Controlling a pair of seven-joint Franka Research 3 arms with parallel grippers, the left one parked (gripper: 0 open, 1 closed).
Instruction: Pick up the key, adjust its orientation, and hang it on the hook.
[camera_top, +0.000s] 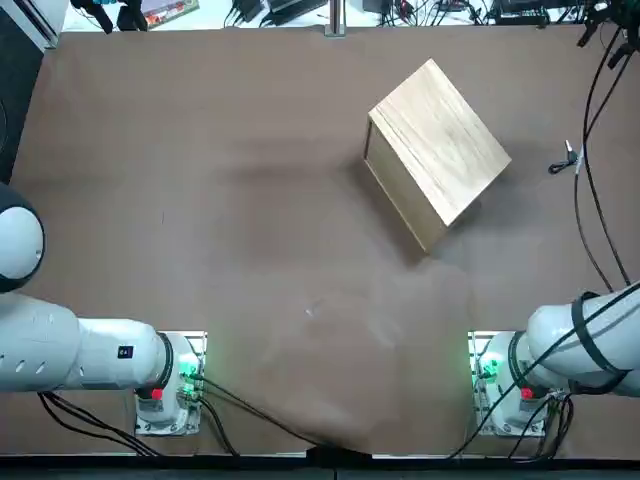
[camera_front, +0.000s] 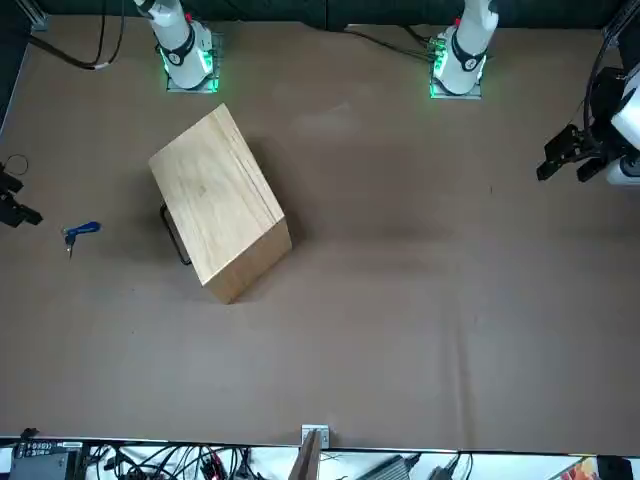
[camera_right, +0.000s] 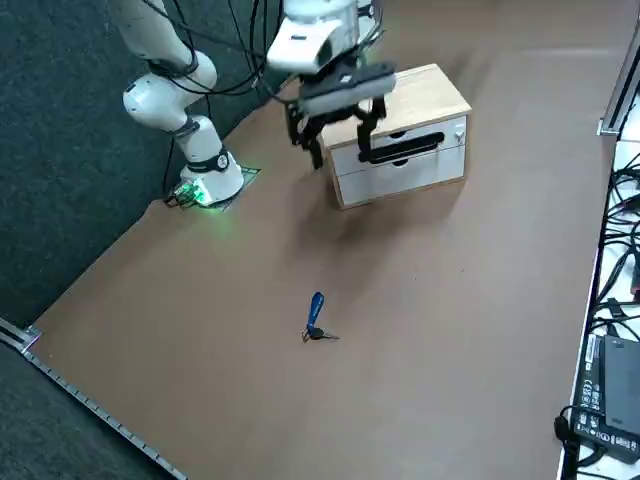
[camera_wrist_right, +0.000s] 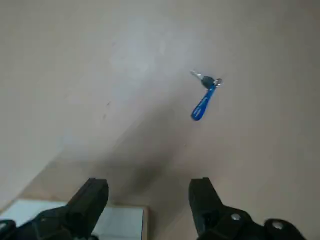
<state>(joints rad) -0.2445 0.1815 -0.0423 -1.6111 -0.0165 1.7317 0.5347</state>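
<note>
Key lay flat on the counter, lower centre of the right side view, below the right hand, which hung raised at upper centre by the drawer box. Hand was open, fingers well spread, nothing between them. In the front view the hand sat at the left edge; key was to its right and slightly lower in frame, left of the box and apart from it.

Wrist view: key out past the fingertips, off to one side of the gap, not lined up with it. Blade's long axis ran slantwise to the fingers, black head next to the ring, blue strap trailing back toward the fingers. Right side view had the blade about level, pointing right, strap going up the frame toward the hand. Right arm was the near one.

Next move, my guess: shift over to the key, turn the wrist to suit the blade, lower, pinch. Thin blade flat on the surface could slip; loose strap could swing.

Pale lettering on strap, unreadable. No brand legible on the box. Couldn't pick out the hook.
</note>
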